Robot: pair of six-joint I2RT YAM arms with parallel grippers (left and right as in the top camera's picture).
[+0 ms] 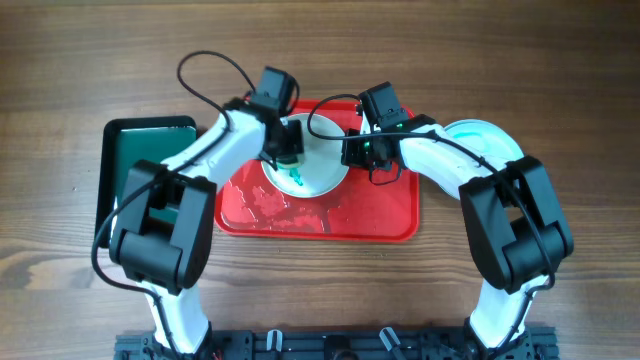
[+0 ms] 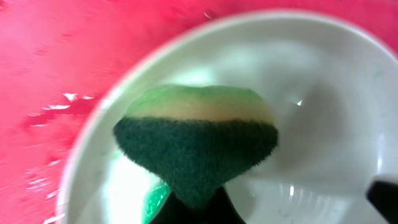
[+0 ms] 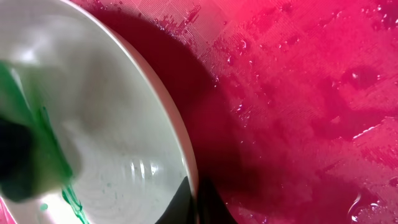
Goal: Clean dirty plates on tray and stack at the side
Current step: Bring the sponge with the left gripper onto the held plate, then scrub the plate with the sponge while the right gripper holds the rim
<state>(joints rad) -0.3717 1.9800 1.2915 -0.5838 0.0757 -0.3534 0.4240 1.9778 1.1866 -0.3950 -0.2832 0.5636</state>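
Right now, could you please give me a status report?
Left jaws shut on sponge, over plate. Right jaws shut on plate rim. Plate on red tray, green-smeared. Nothing blocking.

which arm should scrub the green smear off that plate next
Left. The left claw holds the sponge over the plate, beside the green smear; the right claw is shut on the plate's rim, steadying it on the tray.

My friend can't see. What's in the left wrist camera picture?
A sponge, yellow with a dark green scrubby side, is pinched in the left end effector over a white plate with a green smear, on a wet red tray.
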